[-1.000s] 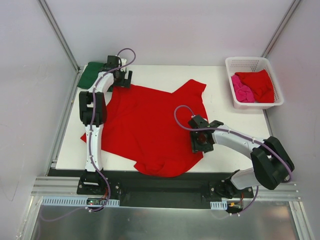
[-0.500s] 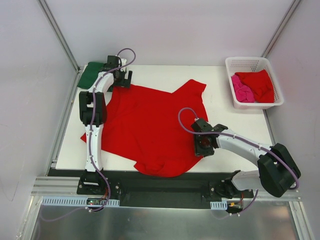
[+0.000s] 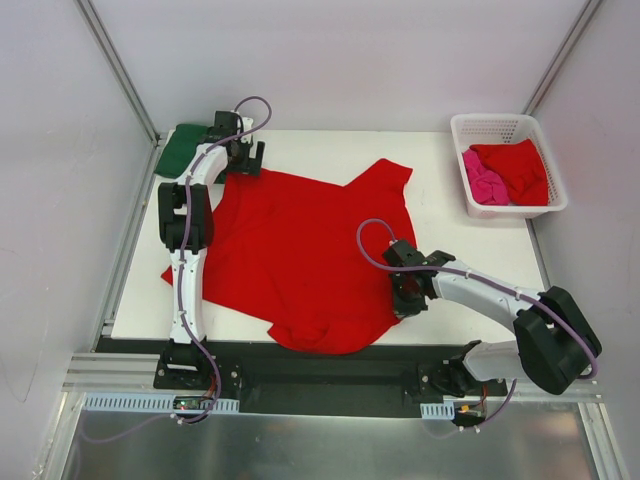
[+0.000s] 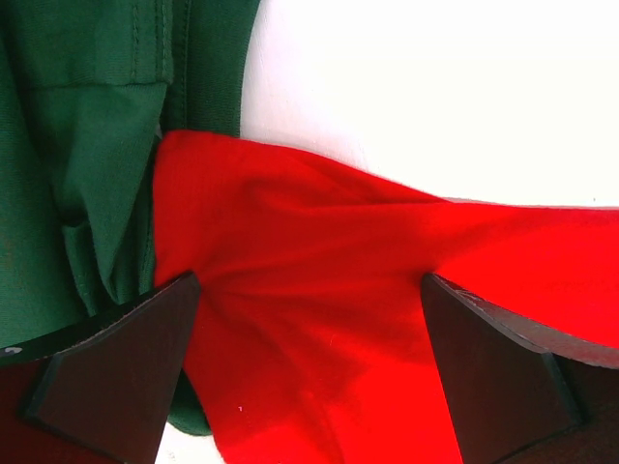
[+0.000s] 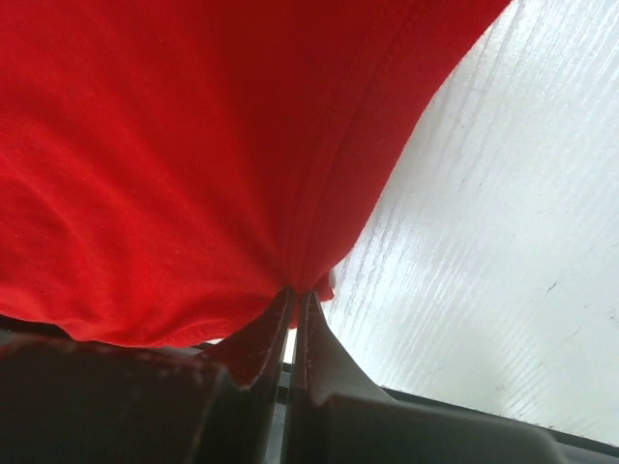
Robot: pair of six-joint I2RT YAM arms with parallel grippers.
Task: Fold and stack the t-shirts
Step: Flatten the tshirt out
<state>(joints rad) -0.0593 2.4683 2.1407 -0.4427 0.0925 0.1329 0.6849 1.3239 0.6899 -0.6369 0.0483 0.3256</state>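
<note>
A bright red t-shirt [image 3: 300, 250] lies spread across the white table, wrinkled, its collar end toward the right. My right gripper [image 3: 408, 300] is shut on that shirt's near right hem; in the right wrist view the fingertips [image 5: 290, 307] pinch the red hem [image 5: 319, 261] together. At the far left my left gripper [image 3: 245, 158] stands open over the red shirt's corner [image 4: 309, 319], a finger [image 4: 116, 372] on each side of the cloth without closing on it. A dark green t-shirt [image 3: 180, 148] lies bunched at the far left corner, touching the red cloth [image 4: 87, 174].
A white lattice basket [image 3: 500, 125] stands at the back right, holding a second red t-shirt [image 3: 520, 168] and a pink one [image 3: 482, 182]. Bare white tabletop [image 3: 470, 260] lies between the basket and the right arm. A black rail runs along the near edge.
My right gripper has slid a little toward the near edge, then closed on the red shirt's hem. The left arm has not moved.
</note>
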